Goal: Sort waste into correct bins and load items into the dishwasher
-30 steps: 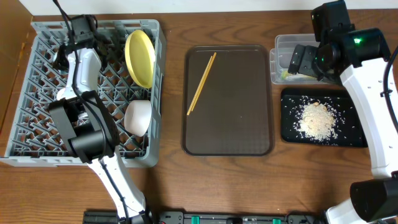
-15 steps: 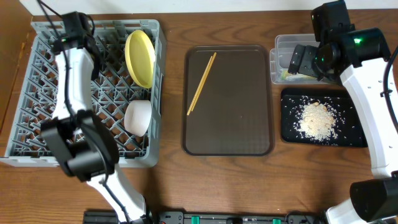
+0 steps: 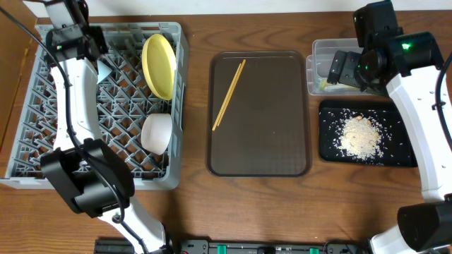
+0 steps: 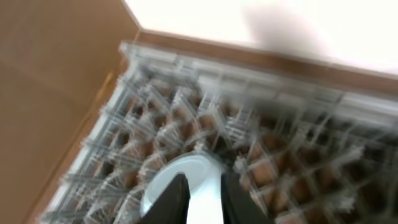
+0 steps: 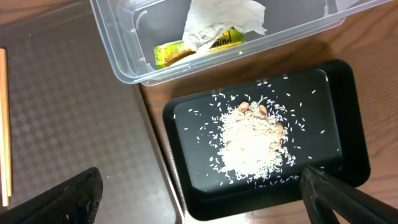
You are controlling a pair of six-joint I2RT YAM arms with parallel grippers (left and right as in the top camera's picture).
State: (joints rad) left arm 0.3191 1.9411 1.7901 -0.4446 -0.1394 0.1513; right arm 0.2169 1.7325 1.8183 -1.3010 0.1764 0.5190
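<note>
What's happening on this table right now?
The left hand hovers above a light blue bowl in the grey plastic dish rack, which also holds a round yellow plate and a white bowl. The right hand hangs open and empty by the clear plastic tub and the black tray of rice scraps. Thin wooden chopsticks lie on the brown serving tray.

Blurred and cropped
Left wrist view is smeared: dish rack (image 4: 292, 143) pegs blur together, the light blue bowl (image 4: 193, 167) is cut by the bottom edge, and whether the jaws grip it cannot be told.
</note>
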